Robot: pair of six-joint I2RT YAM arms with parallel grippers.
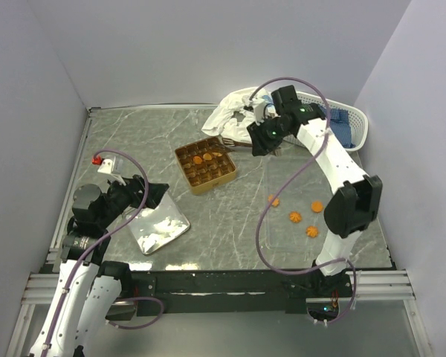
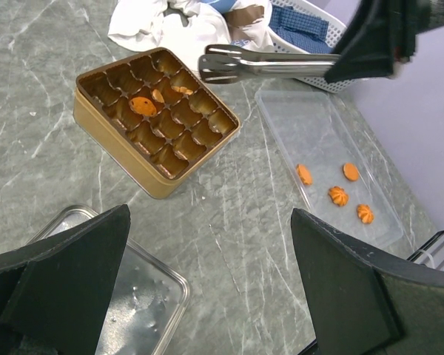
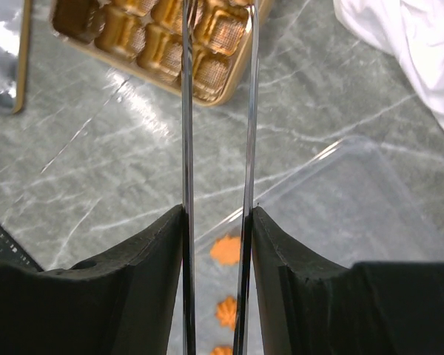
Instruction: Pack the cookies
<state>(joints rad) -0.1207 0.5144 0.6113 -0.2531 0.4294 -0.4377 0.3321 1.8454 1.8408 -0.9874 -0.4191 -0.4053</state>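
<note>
Both arms are built of white tubular links joined by chunky black motor housings: the left arm [image 1: 78, 309] and the right arm [image 1: 331, 160]. A mauve-grey cable [image 1: 259, 219] loops loosely along each. A small green light [image 1: 303, 111] glows on the right wrist. The left gripper [image 2: 211, 222] and right gripper [image 3: 218, 214] have matte black, wedge-shaped fingers [image 2: 66, 274].

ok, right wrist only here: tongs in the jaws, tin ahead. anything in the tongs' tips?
Observer: No. In the left wrist view the tips of the tongs look bare. They are above the far corner of the tin.
Operator: cookies left to pack?
Observer: Four cookies lie on the clear tray.
Operator: left arm in the way?
Observer: No. The left gripper is open and empty, by the metal tray.
</note>
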